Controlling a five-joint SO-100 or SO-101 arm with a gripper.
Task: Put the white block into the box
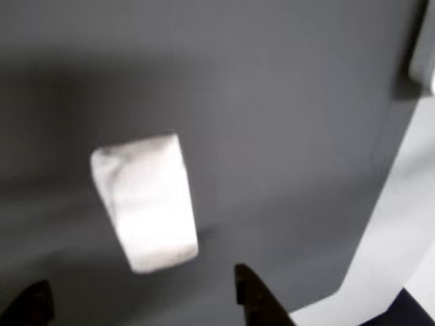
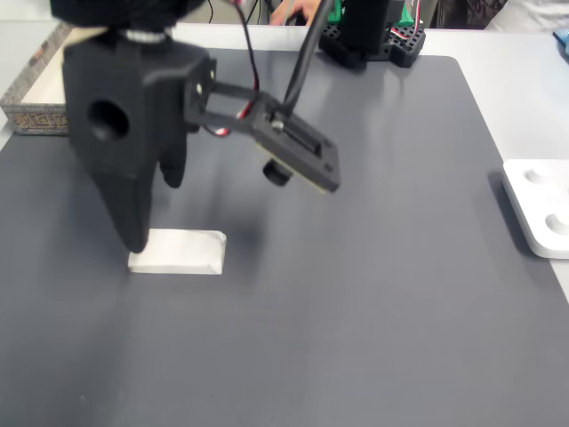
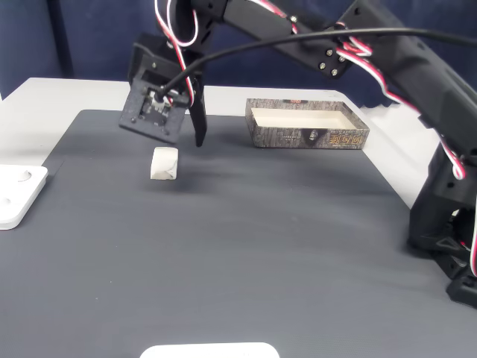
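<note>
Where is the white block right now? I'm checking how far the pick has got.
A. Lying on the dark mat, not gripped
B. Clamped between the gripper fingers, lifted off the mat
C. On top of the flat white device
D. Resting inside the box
A: the white block lies flat on the dark mat, with the gripper above it and its fingers apart, while the box holds nothing.

On the desk [image 3: 246,246] the white block [image 3: 164,163] lies left of the box [image 3: 307,124] (well apart), just beneath the end effector [image 3: 195,130].
</note>
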